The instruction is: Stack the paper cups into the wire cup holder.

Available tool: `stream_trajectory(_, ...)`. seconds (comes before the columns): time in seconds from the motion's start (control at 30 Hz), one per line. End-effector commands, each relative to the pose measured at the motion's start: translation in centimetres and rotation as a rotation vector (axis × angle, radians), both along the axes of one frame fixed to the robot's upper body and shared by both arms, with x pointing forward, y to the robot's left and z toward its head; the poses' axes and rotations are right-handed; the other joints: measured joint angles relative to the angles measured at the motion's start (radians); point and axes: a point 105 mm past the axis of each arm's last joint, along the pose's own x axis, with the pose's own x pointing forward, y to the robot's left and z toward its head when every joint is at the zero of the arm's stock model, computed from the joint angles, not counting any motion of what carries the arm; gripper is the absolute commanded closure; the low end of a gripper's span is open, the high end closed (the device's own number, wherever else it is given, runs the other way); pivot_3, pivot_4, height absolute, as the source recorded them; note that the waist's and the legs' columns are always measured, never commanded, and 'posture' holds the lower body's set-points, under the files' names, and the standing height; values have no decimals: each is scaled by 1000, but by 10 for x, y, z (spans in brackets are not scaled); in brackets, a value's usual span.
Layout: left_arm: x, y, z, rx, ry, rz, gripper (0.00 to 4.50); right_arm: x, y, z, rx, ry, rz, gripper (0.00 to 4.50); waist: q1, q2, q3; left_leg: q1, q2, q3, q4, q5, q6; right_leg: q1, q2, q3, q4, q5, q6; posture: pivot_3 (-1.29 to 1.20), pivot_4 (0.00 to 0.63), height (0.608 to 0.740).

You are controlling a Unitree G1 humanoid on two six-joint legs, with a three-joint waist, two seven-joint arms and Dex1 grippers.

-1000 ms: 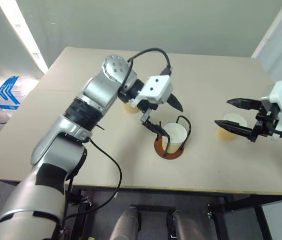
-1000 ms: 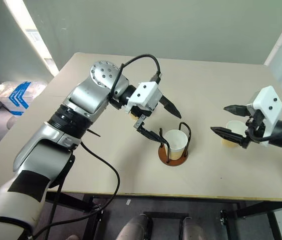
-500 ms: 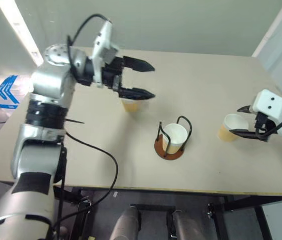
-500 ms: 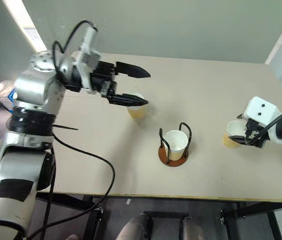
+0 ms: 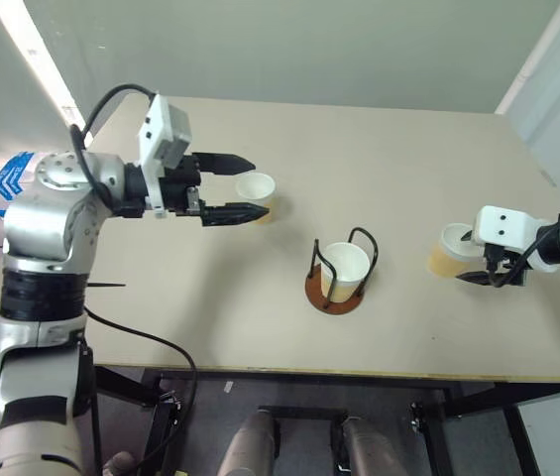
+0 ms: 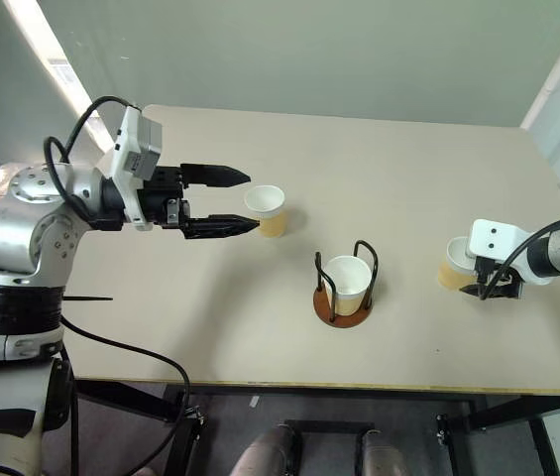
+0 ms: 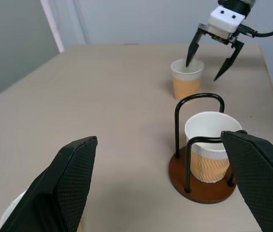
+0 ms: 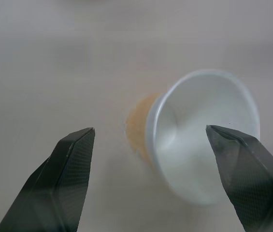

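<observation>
One of the paper cups [image 5: 345, 268] stands inside the wire cup holder [image 5: 336, 296] near the table's middle. A second paper cup [image 5: 257, 190] stands upright to the holder's far left. My left gripper [image 6: 254, 201] is open and level, its fingertips just left of that cup and raised above the table. The third paper cup [image 5: 448, 251] stands upright at the right. My right gripper [image 8: 149, 129] hangs open over it, pointing down, with one finger over the cup's mouth, the other outside the cup and neither touching it. From the left wrist, that gripper [image 7: 202, 70] has one finger at the cup's mouth and the other out to the right of the cup.
The beige table [image 5: 161, 297] has its front edge close below the holder and its right edge just beyond the right cup. A black cable [image 5: 151, 342] loops from the left arm over the front left. A blue-and-white item [image 5: 12, 178] lies off the table's left side.
My left gripper has drawn back from the holder and swung left to the far-left cup, turning level. My right gripper has come down over the right cup. The cup stays in the holder.
</observation>
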Motion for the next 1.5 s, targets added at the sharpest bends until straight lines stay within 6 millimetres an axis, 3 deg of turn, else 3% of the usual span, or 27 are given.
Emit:
stream_trajectory(0.03,-7,2,12,-2,-53,8,0,6,1,8,-41,-36,35,1248,-2,0,0,1,0,0,-1,1,0,0,0,0,0,-1,-4,0,150,740)
stream_trajectory(0.33,-8,7,4,30,-31,4,0,6,2,4,-19,-21,48,4418,-2,0,0,3,0,0,-4,3,-2,1,0,0,0,-2,-8,0,150,740)
stream_trajectory(0.47,-7,7,4,33,-27,0,0,0,3,24,29,-25,52,4463,-2,0,0,2,0,0,-6,3,-3,1,0,0,-1,-3,-9,0,150,740)
stream_trajectory(0.6,-10,6,1,41,-12,-32,0,-14,13,70,85,-58,90,4463,-2,1,0,2,0,0,-11,4,-5,-2,0,0,-1,-4,-10,0,150,740)
stream_trajectory(0.7,-23,0,-10,93,13,-114,0,-31,51,117,126,-114,228,4463,-9,2,1,2,0,0,-16,5,-8,-4,0,0,-1,-5,-12,0,150,740)
stream_trajectory(0.8,-24,-5,-12,101,16,-142,0,-47,85,136,98,-138,376,4463,-15,1,0,3,2,0,-18,5,-9,-5,2,-1,1,-7,-15,0,150,740)
stream_trajectory(1.07,-20,-15,-11,96,14,-172,0,-73,146,125,-5,-102,675,4463,-14,1,0,2,3,-3,-16,5,-9,-5,3,-3,2,-9,-17,0,150,740)
stream_trajectory(1.23,-21,-17,-12,104,14,-188,0,-75,163,114,-19,-91,749,4463,-15,1,0,3,3,-3,-15,5,-9,-5,3,-3,2,-9,-17,0,150,740)
stream_trajectory(1.5,-21,-18,-9,97,7,-183,0,-70,169,100,-27,-73,777,4463,-15,1,0,3,3,-3,-15,6,-10,-6,3,-3,3,-9,-17,0,150,740)
